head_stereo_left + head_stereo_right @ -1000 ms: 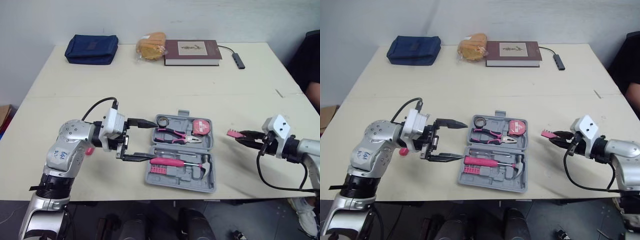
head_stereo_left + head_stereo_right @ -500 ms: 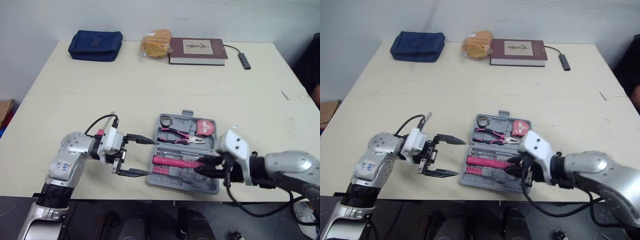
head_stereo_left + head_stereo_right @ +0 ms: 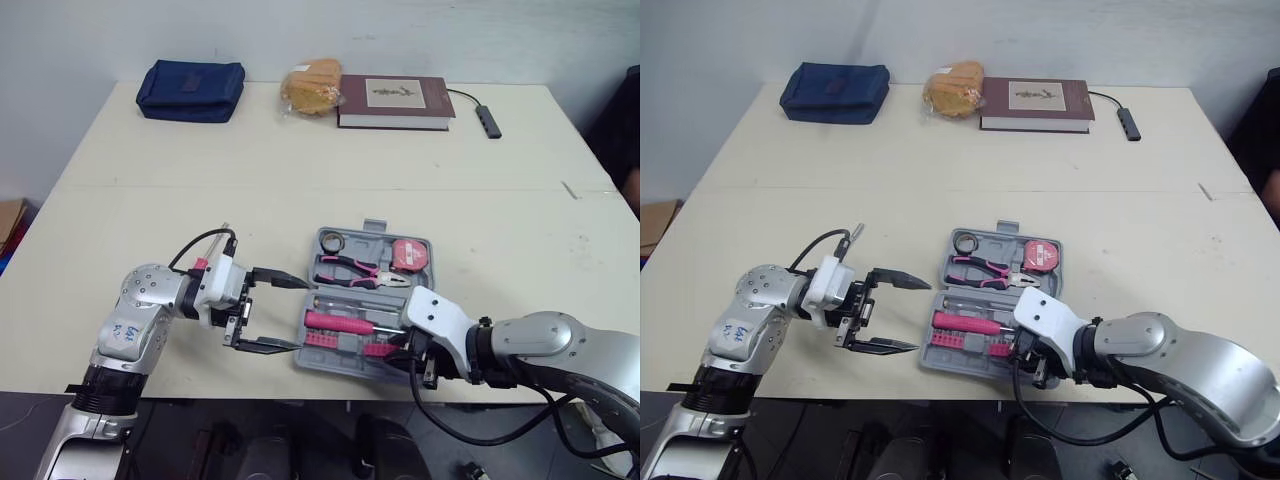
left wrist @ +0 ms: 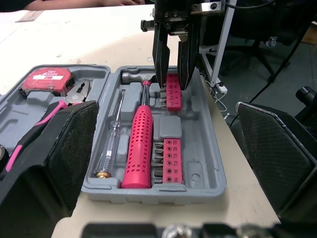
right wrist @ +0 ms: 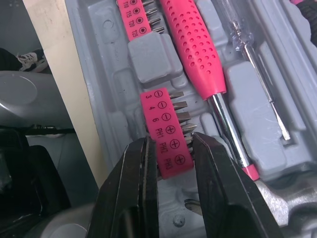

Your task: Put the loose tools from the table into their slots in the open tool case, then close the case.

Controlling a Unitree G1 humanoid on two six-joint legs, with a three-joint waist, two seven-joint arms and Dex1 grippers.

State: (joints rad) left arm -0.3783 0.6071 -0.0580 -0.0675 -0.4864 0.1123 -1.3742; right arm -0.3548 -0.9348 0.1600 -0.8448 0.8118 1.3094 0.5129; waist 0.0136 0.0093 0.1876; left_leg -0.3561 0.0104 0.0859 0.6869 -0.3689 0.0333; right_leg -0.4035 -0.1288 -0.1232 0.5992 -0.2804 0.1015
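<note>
The left arm bends at the elbow over the near edge of the table (image 3: 300,170), its forearm pointing to the robot's right. The left gripper (image 3: 292,314) is spread wide, one finger above the other. The right arm reaches leftward along that edge, the right gripper (image 5: 168,148) pinched onto a pink bit strip (image 5: 166,126).

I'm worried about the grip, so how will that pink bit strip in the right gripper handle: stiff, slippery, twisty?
The pink bit strip looks like moulded plastic, so probably stiff and light. The right gripper pinches only one end, so it may pivot. Its smooth sides could slip.
</note>
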